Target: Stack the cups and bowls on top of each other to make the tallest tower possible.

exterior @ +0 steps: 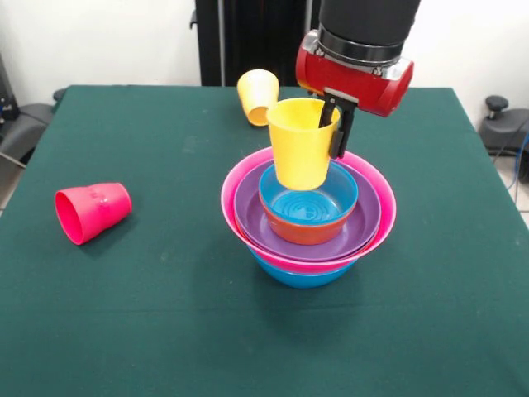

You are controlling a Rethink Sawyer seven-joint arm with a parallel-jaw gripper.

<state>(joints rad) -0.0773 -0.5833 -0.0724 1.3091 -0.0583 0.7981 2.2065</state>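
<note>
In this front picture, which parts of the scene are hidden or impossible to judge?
- The gripper: the upright glossy yellow plastic cup covers one of the fingers, so the grasp is only partly seen.
- The nested pile of plastic bowls: the wide pink bowl hides most of the blue bowl under it.
- The second yellow cup, lying behind: a bit of its lower right edge is hidden by the held cup.
- The arm: cut off by the top edge.

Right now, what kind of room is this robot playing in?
Probably a robot lab or workshop, not a kitchen. A green-covered table holds only toy-like plastic bowls and cups, the red and black robot arm hangs over them, and cables trail beside the table.
</note>
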